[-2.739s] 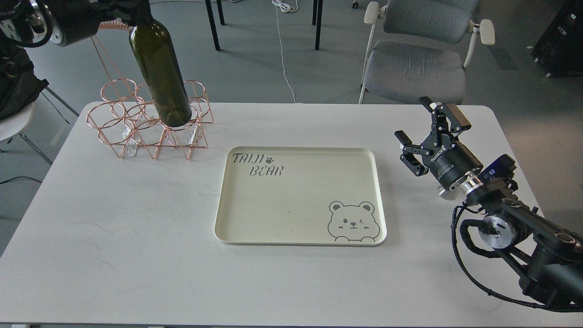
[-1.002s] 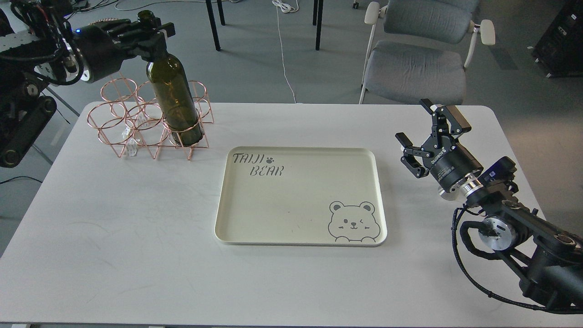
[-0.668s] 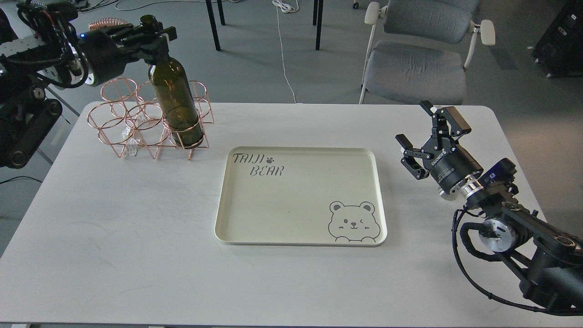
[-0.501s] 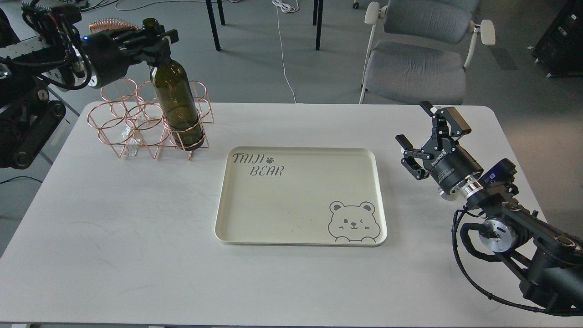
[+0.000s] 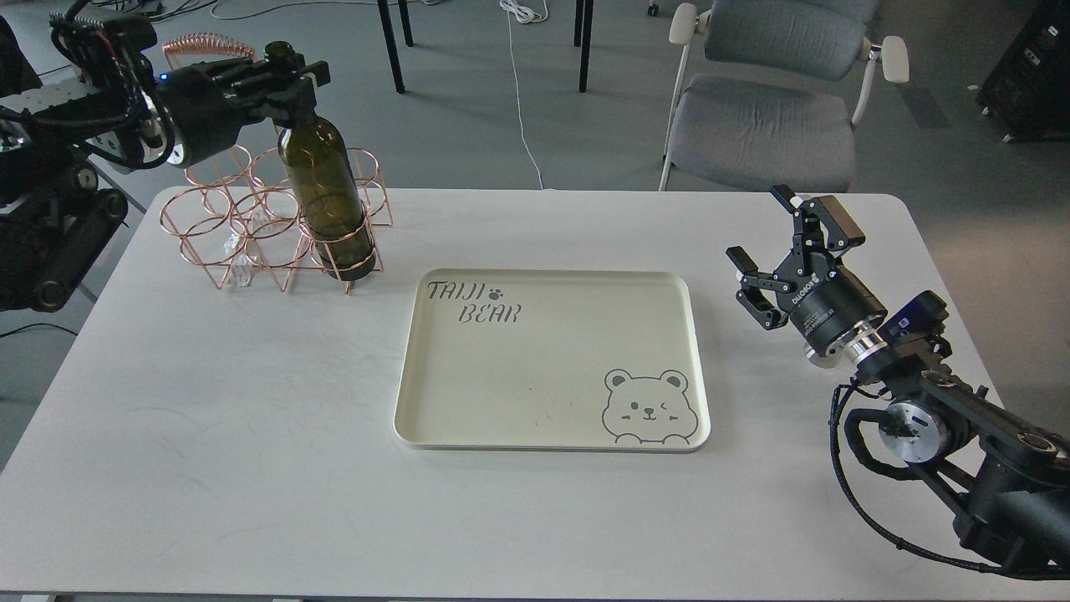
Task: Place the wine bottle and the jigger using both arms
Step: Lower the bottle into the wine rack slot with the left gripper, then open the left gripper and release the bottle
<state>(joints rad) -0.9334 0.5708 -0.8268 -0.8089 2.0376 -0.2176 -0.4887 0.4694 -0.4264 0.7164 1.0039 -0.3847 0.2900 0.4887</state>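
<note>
The dark green wine bottle (image 5: 326, 201) stands upright in the front right ring of a copper wire rack (image 5: 251, 234) at the table's back left. My left gripper (image 5: 288, 77) comes in from the left and is shut on the bottle's neck just below the mouth. My right gripper (image 5: 777, 234) is open and empty, held above the table right of the tray and pointing toward the back. The jigger is not in view.
A cream tray (image 5: 694, 359) with a bear drawing and "TAIJI BEAR" lettering lies empty at the table's middle. A grey chair (image 5: 769, 117) stands behind the table's far right edge. The rack's other rings hold no bottle.
The left gripper has lowered the bottle from above the rack into the front right ring and settled it slightly right. The right arm has barely moved.
</note>
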